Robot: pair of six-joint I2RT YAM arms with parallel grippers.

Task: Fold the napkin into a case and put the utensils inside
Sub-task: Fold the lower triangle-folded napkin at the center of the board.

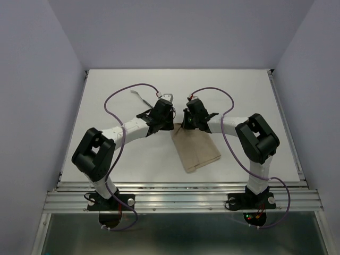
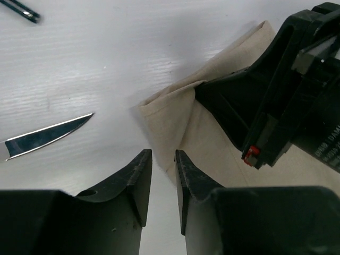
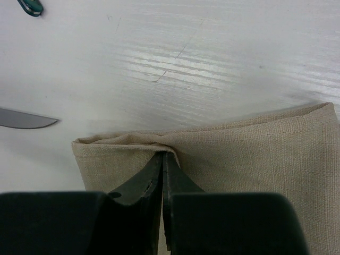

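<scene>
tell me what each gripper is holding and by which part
The right gripper is shut on the beige cloth napkin, pinching its folded far edge near a corner. The left gripper holds nothing.

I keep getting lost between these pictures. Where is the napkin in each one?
Top view: the napkin lies near the middle, a little to the right.
Left wrist view: the napkin runs from the middle to the right side.
Right wrist view: the napkin fills the lower half.
Shared landmark: the right gripper, pinching the napkin's folded edge.
</scene>
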